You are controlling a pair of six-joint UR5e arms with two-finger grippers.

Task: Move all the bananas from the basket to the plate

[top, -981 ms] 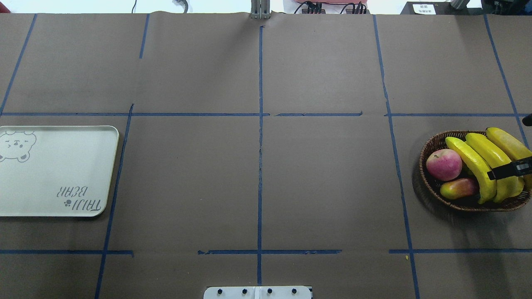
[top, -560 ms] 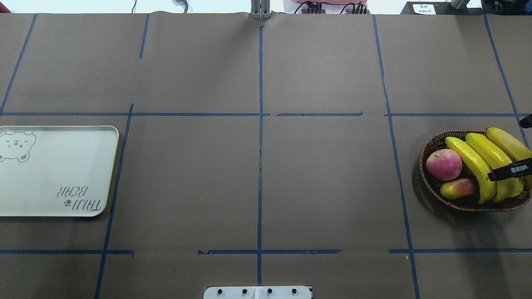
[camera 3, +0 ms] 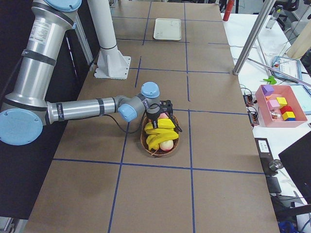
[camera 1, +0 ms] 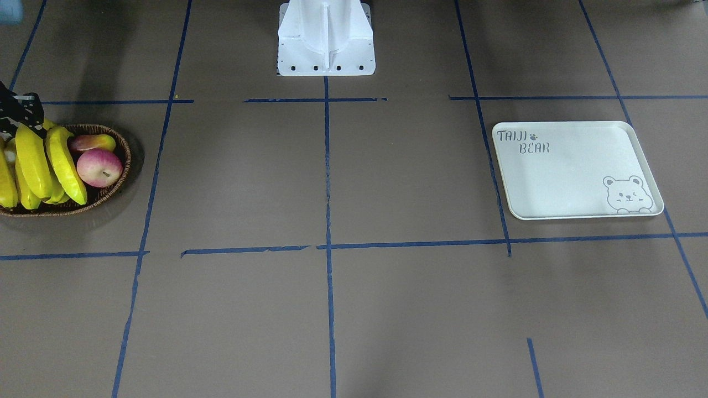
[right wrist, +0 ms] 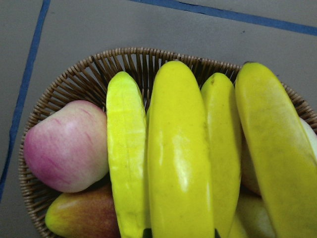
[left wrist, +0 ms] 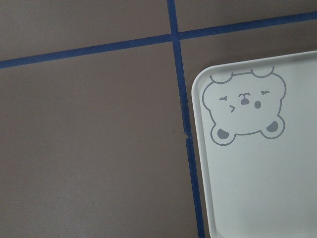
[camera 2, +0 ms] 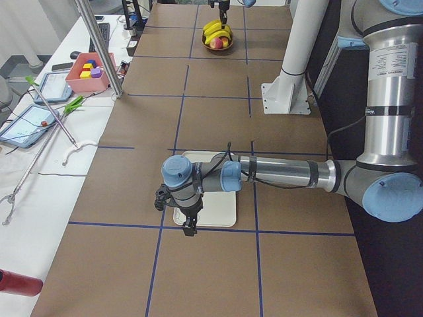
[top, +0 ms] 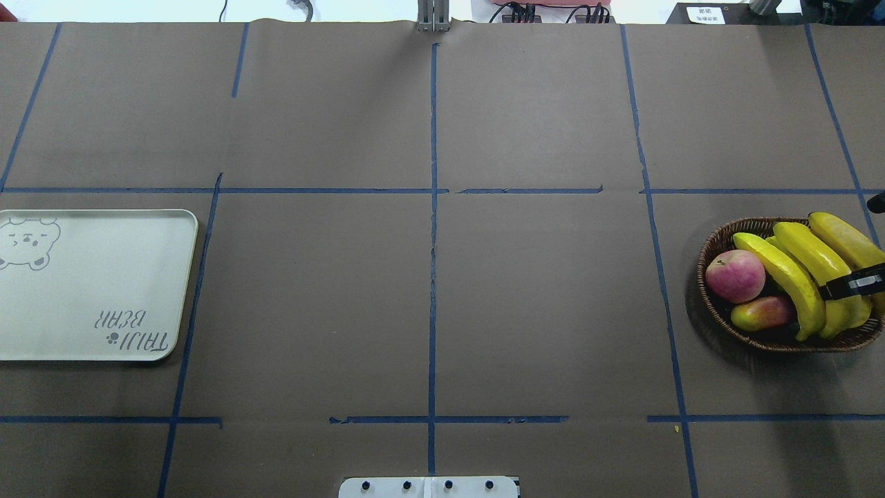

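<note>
Bananas (top: 805, 277) are all lying in the basket (top: 719, 242) at right. My right claw (top: 850, 285) is clamping the middle banana (right wrist: 181, 148) across its narrow width. Left claw (camera 2: 190, 224) is hovering at the plate (top: 104, 277), probably for receiving; I cannot tell its state.

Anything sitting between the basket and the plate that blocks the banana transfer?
Nothing visible. The bananas lie on top in the basket; from there to the plate only table paper and blue tape lines show. The left gripper hangs by the plate's outer end and may crowd the drop.
</note>
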